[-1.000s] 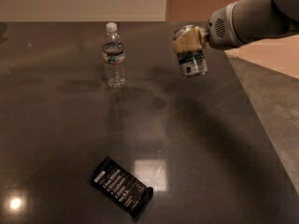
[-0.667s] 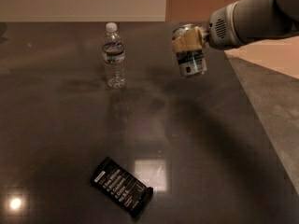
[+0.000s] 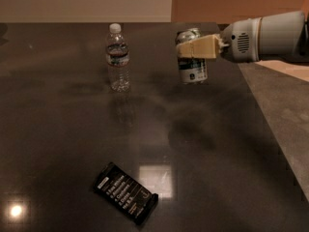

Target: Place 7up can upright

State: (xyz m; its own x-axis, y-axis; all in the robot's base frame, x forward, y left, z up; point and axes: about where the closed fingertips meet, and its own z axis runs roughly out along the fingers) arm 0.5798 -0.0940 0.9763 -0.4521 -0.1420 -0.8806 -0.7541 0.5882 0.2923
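The 7up can [image 3: 192, 67] is a small silver can with a green and white label. It hangs nearly upright above the dark table [image 3: 58, 129], at the upper right of the camera view. My gripper [image 3: 195, 48] comes in from the right and is shut on the can's upper half; a cream finger [image 3: 199, 47] crosses its front. The can's shadow lies on the table below it.
A clear plastic water bottle [image 3: 118, 58] with a white cap stands upright left of the can. A black snack bar wrapper [image 3: 125, 193] lies flat near the front. The table's right edge [image 3: 270, 129] runs diagonally, with lighter floor beyond.
The can has turned from slightly tilted to nearly upright in my gripper. The arm has stayed at about the same spot. Bottle and wrapper have not moved.
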